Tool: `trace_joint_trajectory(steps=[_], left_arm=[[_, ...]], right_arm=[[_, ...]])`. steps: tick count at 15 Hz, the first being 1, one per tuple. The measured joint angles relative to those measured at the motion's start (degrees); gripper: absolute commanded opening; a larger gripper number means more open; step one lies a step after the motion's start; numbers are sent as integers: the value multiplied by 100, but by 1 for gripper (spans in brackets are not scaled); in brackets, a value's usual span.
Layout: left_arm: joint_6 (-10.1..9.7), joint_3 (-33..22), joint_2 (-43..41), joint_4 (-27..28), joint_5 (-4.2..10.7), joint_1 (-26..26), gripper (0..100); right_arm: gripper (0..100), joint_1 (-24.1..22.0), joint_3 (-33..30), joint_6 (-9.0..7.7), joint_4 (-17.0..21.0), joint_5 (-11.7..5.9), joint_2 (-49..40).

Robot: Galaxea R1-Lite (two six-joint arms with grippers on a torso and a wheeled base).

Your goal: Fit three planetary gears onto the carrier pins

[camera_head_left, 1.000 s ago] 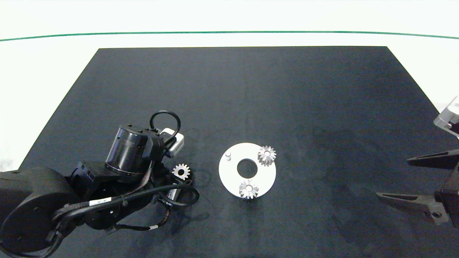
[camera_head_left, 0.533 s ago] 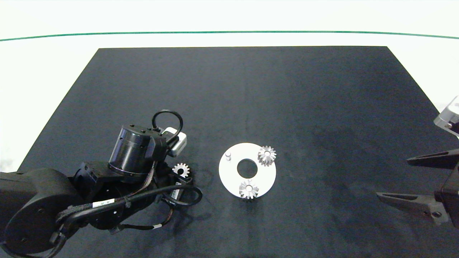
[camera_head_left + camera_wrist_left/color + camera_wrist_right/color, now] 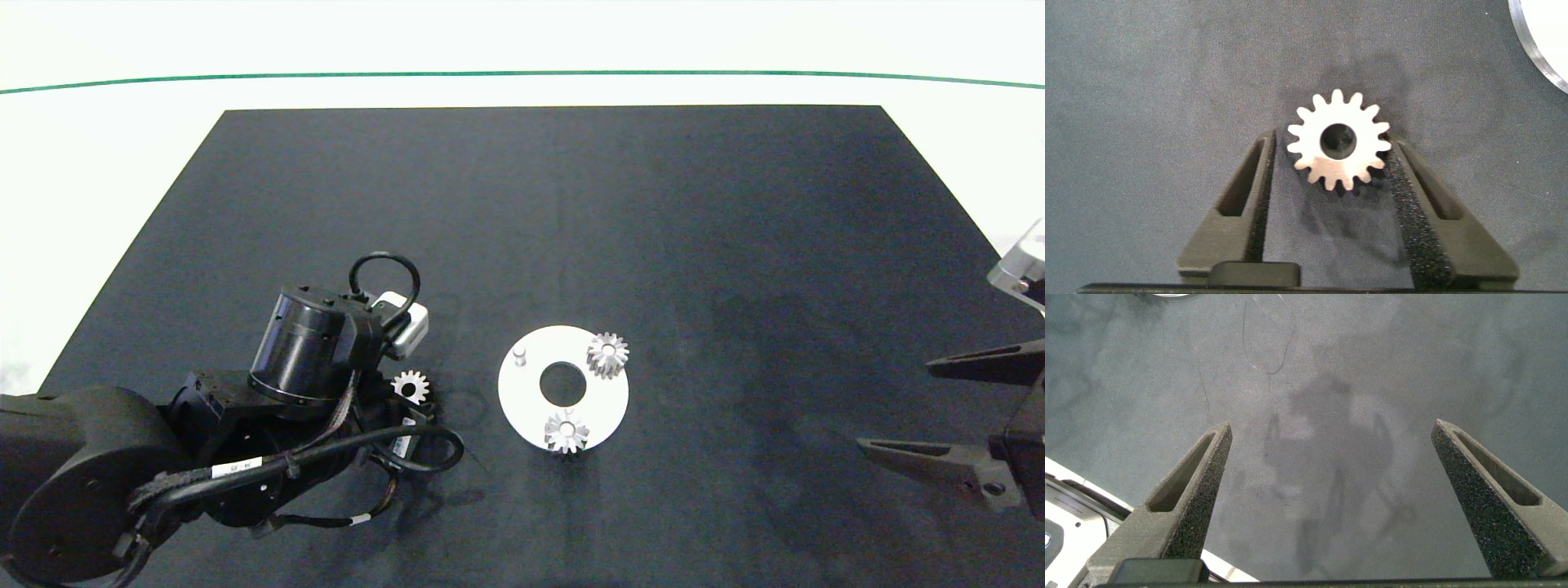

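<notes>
Left gripper (image 3: 1333,159) sits low over the black mat (image 3: 571,204), left of the disc (image 3: 531,416). Its fingers (image 3: 1241,196) are closing around the third gear (image 3: 1337,140), not yet gripping it; in the head view this gear (image 3: 410,386) shows just beside the left arm's wrist, apart from the disc. Two gears are seated on pins: one at the disc's far right (image 3: 607,355), one at its near edge (image 3: 566,432). The remaining pin (image 3: 519,354), at the far left of the disc, stands bare. Right gripper (image 3: 931,408) is parked at the mat's right edge, fingers (image 3: 1184,490) spread wide, holding nothing.
</notes>
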Motion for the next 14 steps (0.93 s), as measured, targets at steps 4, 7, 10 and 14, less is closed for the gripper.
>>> trace_joint_trajectory(steps=[4, 7, 10, 14], left_arm=[[0, 2, -2, 0, 0, -2, 38], [0, 2, -2, 0, 1, -10, 32], [2, 2, -2, 0, 1, -10, 26], [5, 2, -13, 0, 0, -11, 17]], right_arm=[[100, 0, 0, -2, 0, 0, 0], [100, 0, 0, 0, 0, 0, 0], [100, -2, 0, -2, 0, 0, 0], [100, 0, 0, -2, 0, 0, 0]])
